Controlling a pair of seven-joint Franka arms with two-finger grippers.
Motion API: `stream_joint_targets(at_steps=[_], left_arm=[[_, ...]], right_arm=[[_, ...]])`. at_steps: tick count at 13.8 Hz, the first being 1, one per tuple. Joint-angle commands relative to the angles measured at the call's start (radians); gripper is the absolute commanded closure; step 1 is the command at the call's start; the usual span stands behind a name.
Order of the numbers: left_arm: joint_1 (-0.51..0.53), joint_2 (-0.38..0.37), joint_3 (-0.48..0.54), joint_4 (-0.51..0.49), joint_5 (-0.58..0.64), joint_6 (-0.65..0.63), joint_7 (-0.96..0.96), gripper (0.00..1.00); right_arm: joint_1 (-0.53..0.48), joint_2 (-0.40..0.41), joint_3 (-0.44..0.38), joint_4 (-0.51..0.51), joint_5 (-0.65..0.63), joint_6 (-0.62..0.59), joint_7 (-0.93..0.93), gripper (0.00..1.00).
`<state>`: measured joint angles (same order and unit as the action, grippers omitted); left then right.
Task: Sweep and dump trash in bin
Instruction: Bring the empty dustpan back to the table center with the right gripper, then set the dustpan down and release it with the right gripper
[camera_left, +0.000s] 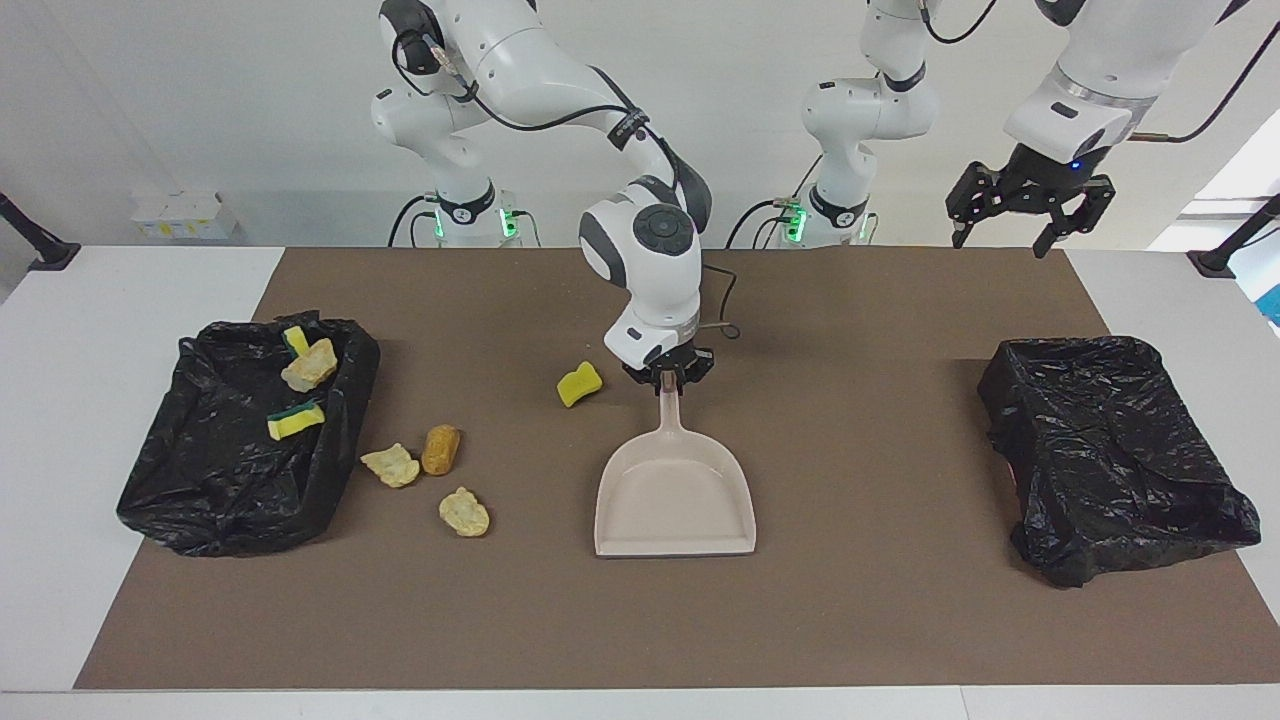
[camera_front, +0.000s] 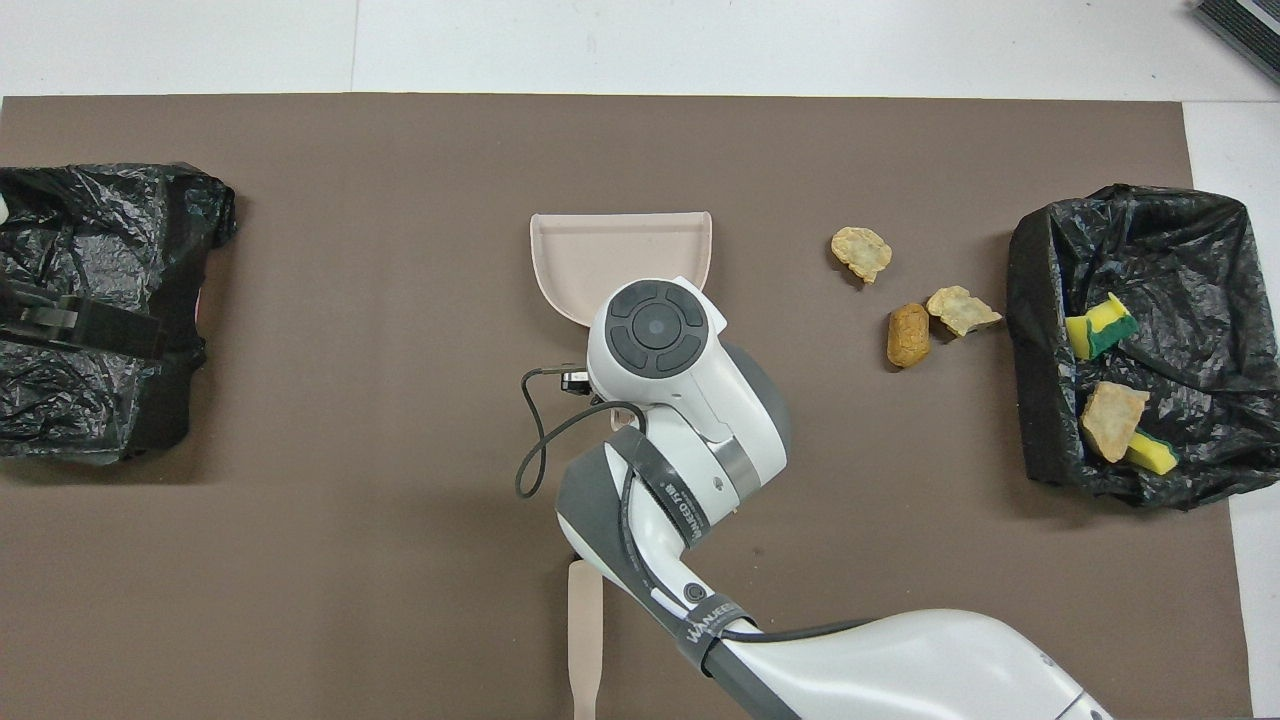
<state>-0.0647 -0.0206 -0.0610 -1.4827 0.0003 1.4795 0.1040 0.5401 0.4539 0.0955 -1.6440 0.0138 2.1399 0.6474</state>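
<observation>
Starting at my right arm's end of the table, the bin (camera_left: 160, 500) lined with a black bag holds three bits of trash: two yellow-green sponge pieces (camera_left: 296, 421) and one pale beige chunk (camera_left: 310, 366). That part I judge done. Just beside that bin, toward the middle, three bits lie loose on the brown mat (camera_left: 850, 600): two beige chunks (camera_left: 391, 465) and one orange-brown lump (camera_left: 441, 449). A fourth bit, a yellow sponge piece (camera_left: 580, 384), lies nearer the middle, close to the dustpan's handle. So three of seven are binned and four are left to sweep. The one dustpan (camera_left: 675, 500) lies flat on the mat and is empty. My right pincer (camera_left: 668, 378) sits at the tip of its handle; I cannot tell whether it grips it. The one brush (camera_front: 585, 620) lies untouched, nearer to my bases than the pan. At my left arm's end the second bin (camera_left: 1110, 455) shows no trash. My left pincer (camera_left: 1030, 215) waits above that end, spread wide and holding nothing.
</observation>
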Motion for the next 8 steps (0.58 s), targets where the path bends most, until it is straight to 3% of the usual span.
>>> stream_joint_targets(at_steps=[1, 4, 8], left_arm=[[0.011, -0.002, -0.005, 0.013, -0.006, -0.021, 0.003, 0.0], [0.011, -0.002, -0.005, 0.013, -0.006, -0.021, 0.003, 0.0], [0.011, -0.002, -0.005, 0.013, -0.006, -0.021, 0.003, 0.0]], right_arm=[[0.009, -0.032, 0.0, 0.0, 0.015, -0.043, 0.003, 0.0], [0.009, -0.096, 0.003, -0.029, 0.087, -0.182, 0.017, 0.0], [0.041, -0.268, 0.004, -0.222, 0.153, -0.192, 0.07, 0.0]])
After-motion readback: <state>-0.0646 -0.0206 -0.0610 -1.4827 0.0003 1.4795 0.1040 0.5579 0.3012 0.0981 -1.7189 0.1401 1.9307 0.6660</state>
